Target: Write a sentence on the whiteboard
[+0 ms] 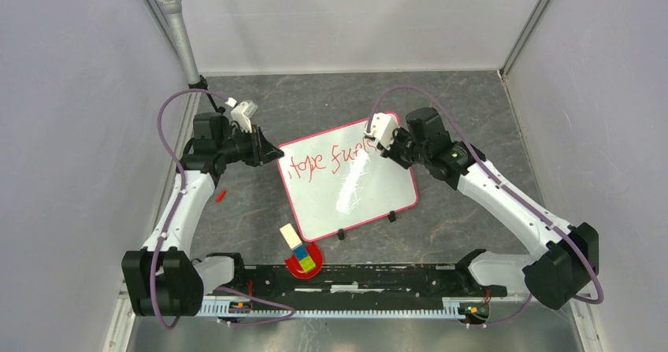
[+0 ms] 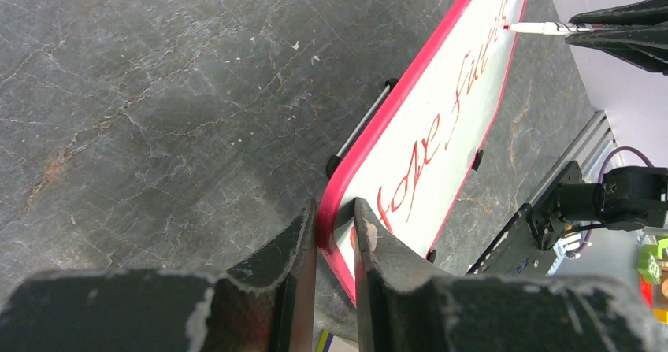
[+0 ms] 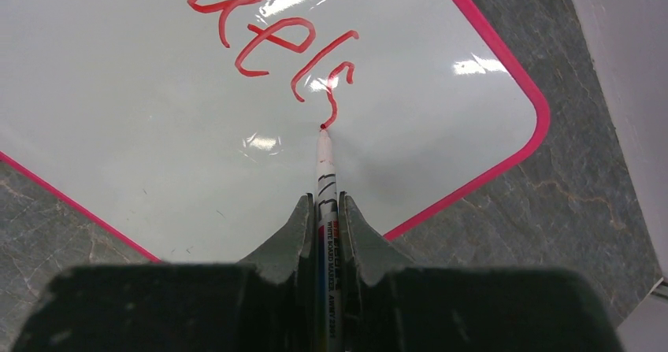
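Your two arms are bolted at either end of the black base rail. The left arm and right arm wear white shells between black joint housings. From the rail's ends a purple cable loops along each arm. Farthest from the rail, the left gripper and right gripper have matte black wedge-shaped fingers with scuffed, chipped edges.

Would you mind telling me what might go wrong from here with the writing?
The marker held by the right gripper touches the whiteboard close to its pink border, so further letters may run off onto the table. The left gripper pinches only the edge near one corner, so the board might pivot under the marker's push.
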`<state>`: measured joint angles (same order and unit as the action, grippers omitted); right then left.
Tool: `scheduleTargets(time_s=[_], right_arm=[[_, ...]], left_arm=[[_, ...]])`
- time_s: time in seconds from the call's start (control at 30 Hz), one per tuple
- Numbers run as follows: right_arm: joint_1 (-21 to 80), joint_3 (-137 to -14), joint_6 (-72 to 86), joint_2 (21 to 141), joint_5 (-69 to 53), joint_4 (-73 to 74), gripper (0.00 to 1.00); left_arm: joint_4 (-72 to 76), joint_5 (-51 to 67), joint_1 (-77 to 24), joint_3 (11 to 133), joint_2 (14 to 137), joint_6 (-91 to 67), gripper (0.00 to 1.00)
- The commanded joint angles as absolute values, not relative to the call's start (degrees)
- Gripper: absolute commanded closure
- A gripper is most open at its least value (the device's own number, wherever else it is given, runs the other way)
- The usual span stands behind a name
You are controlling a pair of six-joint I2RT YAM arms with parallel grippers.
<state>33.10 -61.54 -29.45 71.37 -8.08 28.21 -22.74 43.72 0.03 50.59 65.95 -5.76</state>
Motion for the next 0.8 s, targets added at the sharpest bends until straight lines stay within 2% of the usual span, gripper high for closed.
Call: scheduleTargets(time_s=[0.0,0.27,0.53,0.67,0.77], right_arm=[[32.85,-60.55,-28.79,70.77,-10.50,28.45,1.00],[34.22,-64.97,-26.41,71.88,-15.69,28.48,1.00],[39.02,-64.35,-24.46,69.65,-21.83,28.21,1.00],[43.69,-61.77,-23.11,69.43,-21.20,25.64,1.00],[45.93,-60.17,-21.79,69.78,-21.07,22.68,1.00]], left_arm=[[-24.08,43.68,-0.09,49.97,65.94,-3.35,0.97],[-24.08,43.64,-0.10,50.01,66.03,-3.30,0.97],[-26.00,44.65,-0.09,50.53,65.87,-1.93,0.94],[-30.91,44.85,-0.09,52.31,66.35,0.75,0.88],[-33.39,46.36,-0.09,53.07,66.14,2.93,0.77]])
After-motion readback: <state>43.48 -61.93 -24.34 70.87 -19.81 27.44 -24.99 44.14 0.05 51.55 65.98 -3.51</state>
